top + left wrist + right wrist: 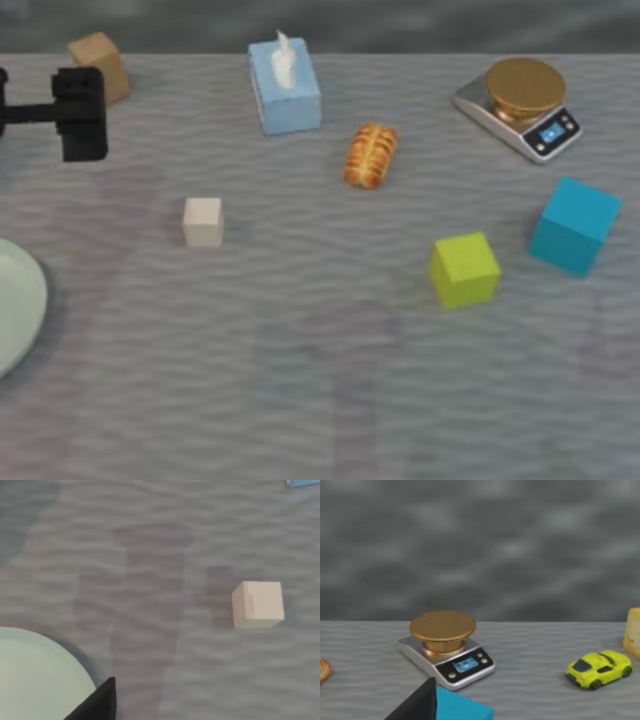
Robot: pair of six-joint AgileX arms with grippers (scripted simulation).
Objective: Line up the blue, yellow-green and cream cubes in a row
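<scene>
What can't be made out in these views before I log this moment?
- Left gripper: top view shows only its black body from above; left wrist view shows one dark tip; fingers unreadable.
- Right gripper: outside the top view; right wrist view shows one dark tip.
- Blue cube: cut by the right wrist view's edge.
- Plate: cut by the top view's left edge.

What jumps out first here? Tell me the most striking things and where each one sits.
The blue cube stands out most, at the table's right side, with the yellow-green cube close beside it to its left. The small cream cube sits alone, well apart on the left half. At the back, a tissue box and a gold-topped kitchen scale catch the eye, while the left gripper hovers near the far-left corner.
</scene>
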